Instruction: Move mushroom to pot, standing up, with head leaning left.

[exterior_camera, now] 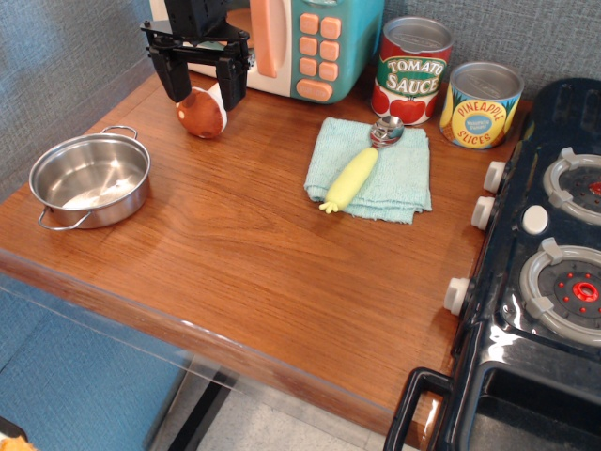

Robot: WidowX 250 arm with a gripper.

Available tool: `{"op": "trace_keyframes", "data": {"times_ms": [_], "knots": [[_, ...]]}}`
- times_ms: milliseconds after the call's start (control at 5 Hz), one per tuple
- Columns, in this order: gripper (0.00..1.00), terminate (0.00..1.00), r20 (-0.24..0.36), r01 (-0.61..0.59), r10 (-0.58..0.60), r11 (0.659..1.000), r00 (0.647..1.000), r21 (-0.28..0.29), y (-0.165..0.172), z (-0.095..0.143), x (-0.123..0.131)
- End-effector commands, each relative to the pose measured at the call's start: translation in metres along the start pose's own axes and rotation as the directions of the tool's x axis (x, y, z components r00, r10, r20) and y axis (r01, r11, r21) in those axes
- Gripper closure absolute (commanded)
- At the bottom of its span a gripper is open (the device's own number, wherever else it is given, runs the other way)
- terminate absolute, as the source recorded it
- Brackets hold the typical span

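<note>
The mushroom point(201, 114) lies on its side on the wooden table at the back left, with its reddish-brown cap toward the front and its white stem pointing back. My gripper point(201, 86) hangs just over it, open. Its black fingers point(175, 81) stand on either side of the stem end, and I see no grip on the mushroom. The steel pot point(122, 209) sits empty near the table's left front edge, well apart from the mushroom.
A toy microwave point(310, 42) stands right behind the gripper. A teal cloth point(399, 178) with a yellow-handled scoop point(355, 176) lies mid-table. A tomato sauce can point(411, 70) and a pineapple can point(480, 104) stand at the back. A toy stove point(554, 244) fills the right side.
</note>
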State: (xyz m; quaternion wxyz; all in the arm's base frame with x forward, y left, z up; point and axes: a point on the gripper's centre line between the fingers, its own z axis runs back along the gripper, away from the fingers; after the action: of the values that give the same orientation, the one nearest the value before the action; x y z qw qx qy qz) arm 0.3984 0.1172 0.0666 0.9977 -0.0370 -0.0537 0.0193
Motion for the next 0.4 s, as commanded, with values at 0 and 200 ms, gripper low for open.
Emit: {"op": "trace_keyframes", "data": {"times_ms": [0, 200], "knots": [[0.00, 0.00, 0.047, -0.016, 0.013, 0.998, 0.999, 0.055, 0.0169, 0.0199, 0.0091], [0.00, 0.00, 0.063, -0.017, 0.012, 0.996, 0.998, 0.085, 0.0230, 0.0216, 0.0141]]}}
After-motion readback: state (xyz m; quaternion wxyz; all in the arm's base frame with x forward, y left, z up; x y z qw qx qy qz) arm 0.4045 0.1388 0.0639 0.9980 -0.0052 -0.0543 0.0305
